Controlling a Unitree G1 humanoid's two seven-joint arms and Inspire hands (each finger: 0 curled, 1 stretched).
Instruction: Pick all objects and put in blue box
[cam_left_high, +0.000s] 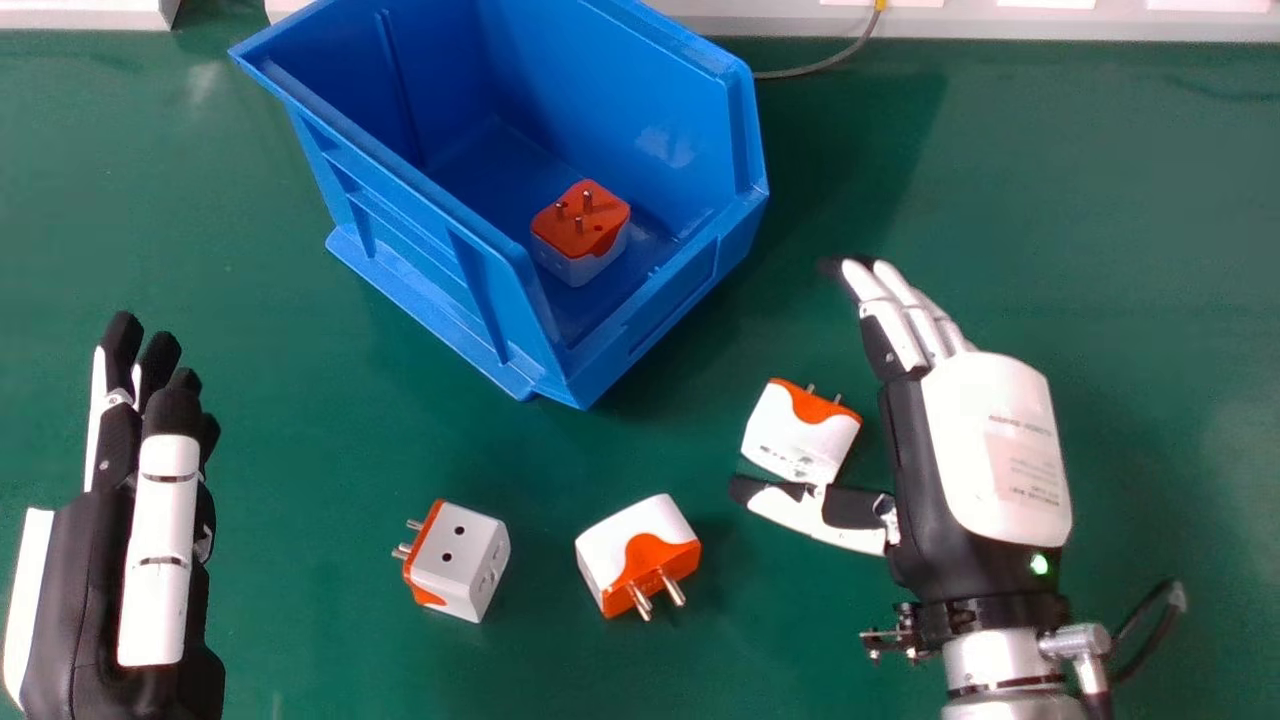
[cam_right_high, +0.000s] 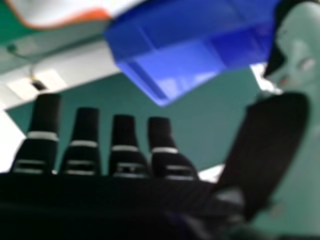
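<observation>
The blue box (cam_left_high: 440, 240) stands at the top centre in the head view, holding an orange and white adapter (cam_left_high: 578, 235). Three more adapters lie on the green table: one (cam_left_high: 458, 560) left of centre, one (cam_left_high: 638, 555) near the middle and one (cam_left_high: 800, 432) beside the right hand (cam_left_high: 975, 450). That hand is open, its thumb just in front of this last adapter and its fingers beyond it. At the left edge the left hand (cam_left_high: 140, 500) is open and away from the adapters. In the right hand view appear the right hand (cam_right_high: 131, 142) and the blue box (cam_right_high: 170, 55).
A pale ledge (cam_left_high: 1000, 22) runs along the table's far edge, with a grey cable (cam_left_high: 820, 66) coming down from it behind the box. Another short cable (cam_left_high: 1150, 610) hangs beside the right wrist.
</observation>
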